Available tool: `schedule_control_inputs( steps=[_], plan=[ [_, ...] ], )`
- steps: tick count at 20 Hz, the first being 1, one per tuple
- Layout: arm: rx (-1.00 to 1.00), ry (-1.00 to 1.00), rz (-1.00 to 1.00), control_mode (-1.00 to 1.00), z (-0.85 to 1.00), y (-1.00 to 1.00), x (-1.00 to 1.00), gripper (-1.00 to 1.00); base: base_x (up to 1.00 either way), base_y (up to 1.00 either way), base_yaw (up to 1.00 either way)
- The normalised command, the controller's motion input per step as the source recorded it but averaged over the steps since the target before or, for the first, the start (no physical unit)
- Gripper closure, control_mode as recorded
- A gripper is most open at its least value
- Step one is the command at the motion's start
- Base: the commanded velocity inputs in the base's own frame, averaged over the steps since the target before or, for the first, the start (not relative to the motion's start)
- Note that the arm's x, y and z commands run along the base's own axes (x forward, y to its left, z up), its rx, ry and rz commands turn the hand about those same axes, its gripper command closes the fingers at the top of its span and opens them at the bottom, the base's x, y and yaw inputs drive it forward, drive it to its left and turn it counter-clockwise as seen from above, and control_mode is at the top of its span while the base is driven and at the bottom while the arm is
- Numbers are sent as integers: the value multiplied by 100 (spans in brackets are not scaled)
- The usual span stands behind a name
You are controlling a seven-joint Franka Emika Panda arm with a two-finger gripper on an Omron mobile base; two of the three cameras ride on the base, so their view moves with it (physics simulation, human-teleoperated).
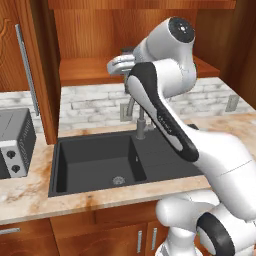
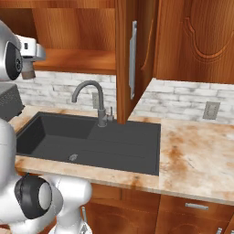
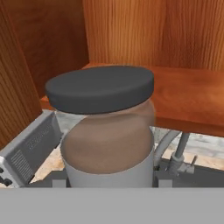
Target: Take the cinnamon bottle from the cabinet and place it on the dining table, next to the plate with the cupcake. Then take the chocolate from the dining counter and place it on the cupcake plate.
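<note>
While gripper (image 3: 109,181) clamps it—cinnamon bottle (image 3: 107,131) sits between.

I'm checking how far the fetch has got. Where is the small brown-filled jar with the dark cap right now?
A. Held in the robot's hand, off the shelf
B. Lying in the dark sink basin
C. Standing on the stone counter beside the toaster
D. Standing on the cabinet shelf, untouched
A: in the hand view the small brown-filled jar with the dark cap sits between the fingers of the hand, in front of the reddish wooden cabinet shelf.

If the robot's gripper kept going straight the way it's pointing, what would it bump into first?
Probably the cabinet's wooden back wall. The gripper is shut on the cinnamon bottle, which would lead the way over the shelf; depth is hard to judge.
</note>
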Motion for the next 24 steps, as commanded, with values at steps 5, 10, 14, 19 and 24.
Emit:
schedule_control_inputs(
  steps=[5,10,14,19,24],
  plan=[
    [0,1,0,-100,-22,-48,-92,100,0,0,0],
    [0,0,0,-100,-46,-42,-66,100,0,0,0],
    [2,0,0,-100,-19,-34,-45,100,0,0,0],
    [3,1,0,-100,-1,-12,-31,100,0,0,0],
    [0,0,0,100,0,0,0,100,-85,-1,0]
  ],
)
